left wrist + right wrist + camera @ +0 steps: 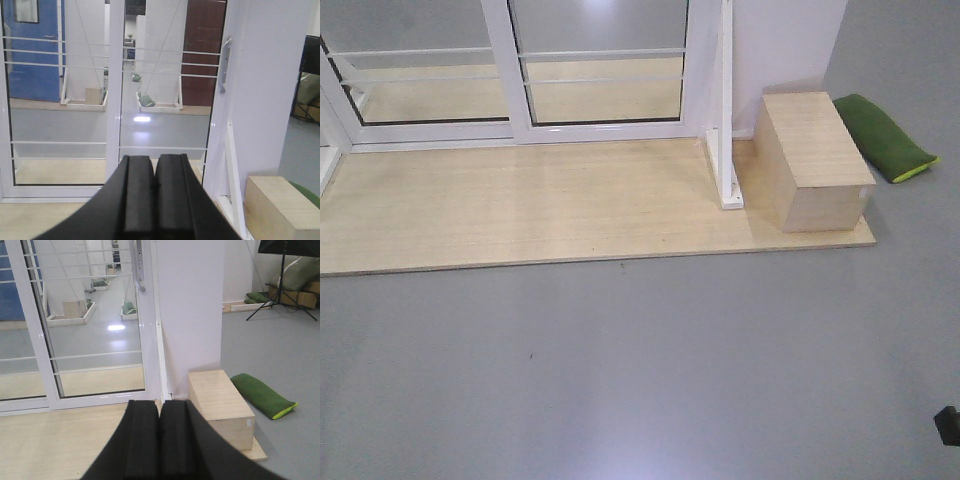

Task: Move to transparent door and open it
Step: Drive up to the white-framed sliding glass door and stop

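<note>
The transparent door (165, 100) is the right-hand glass panel in a white frame with thin white bars. Its curved grey handle (224, 65) sits high on the right stile. In the right wrist view the same door (95, 340) stands at the left, with the handle (139, 270) near the top. From the front camera only the door's lower part (605, 100) shows, beyond a wooden platform. My left gripper (154, 158) is shut on nothing, well short of the door. My right gripper (160, 403) is also shut and empty, well short of the platform.
A light wooden platform (520, 200) lies before the doors on grey floor. A slanted white post (723, 120) and a wooden box (815, 160) stand at its right end. A green cushion (885, 135) lies beside the box. A handle-less glass panel (57, 100) is left.
</note>
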